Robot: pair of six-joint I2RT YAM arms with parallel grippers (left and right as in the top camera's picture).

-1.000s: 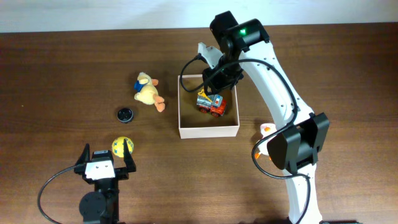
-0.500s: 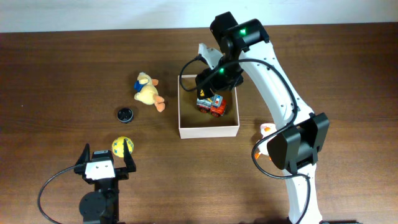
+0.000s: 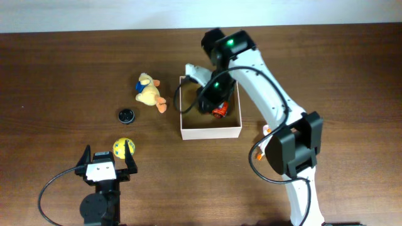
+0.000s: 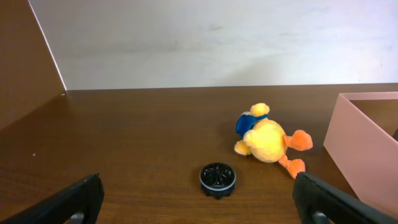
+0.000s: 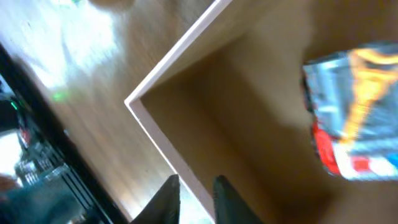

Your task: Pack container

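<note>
Overhead view: spotting the container (image 3: 210, 132) about mid-table on the brown table (image 3: 50, 75), holding a red-orange toy truck (image 3: 218, 112) in its far half, with the right gripper (image 3: 209, 100) dipped inside near the middle, just beside the truck. Right wrist view, blurry: seeing fingers (image 5: 166, 198) drawn nearly together, slim gap, nothing pinched. Noting the left gripper (image 3: 107, 157) near the table's front, spread wide and empty, yellow ball (image 3: 123, 147) just by one finger, plush duck (image 3: 149, 93) and black round cap (image 3: 126, 115) left of the container.
</note>
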